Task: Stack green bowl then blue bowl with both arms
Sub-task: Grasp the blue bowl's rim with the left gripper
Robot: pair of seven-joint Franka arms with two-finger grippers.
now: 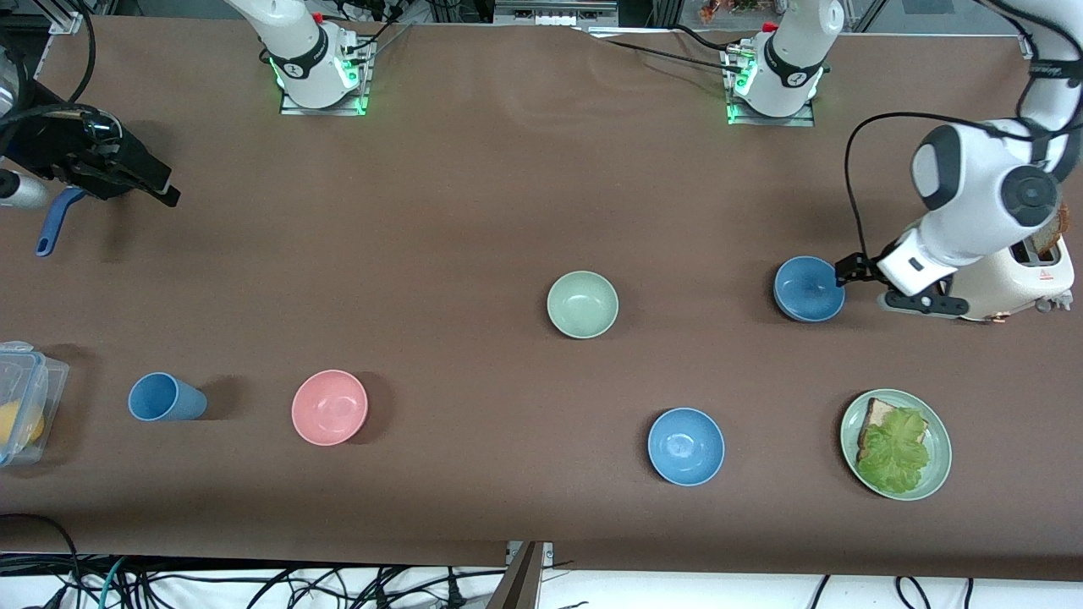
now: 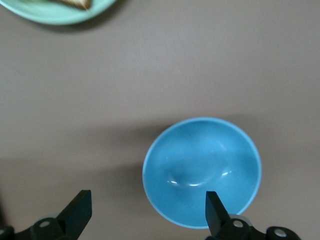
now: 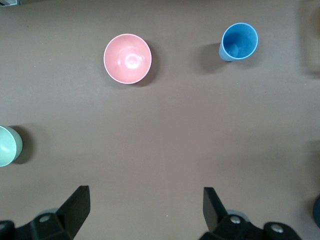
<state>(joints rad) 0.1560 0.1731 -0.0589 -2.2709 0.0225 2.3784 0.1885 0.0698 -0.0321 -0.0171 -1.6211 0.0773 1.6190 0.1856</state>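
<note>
Left claw (image 1: pixel 846 283) spread beside blue bowl (image 1: pixel 809 289); it should straddle the rim before closing. Right claw (image 1: pixel 161 188) waits, spread, over bench (image 1: pixel 474 194).

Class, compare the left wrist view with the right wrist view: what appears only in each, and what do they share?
Only the left wrist view shows the blue bowl beside the open left gripper, plus the edge of the green plate. Only the right wrist view shows the pink bowl, the blue cup, the green bowl and the open right gripper. Both show the brown table.
</note>
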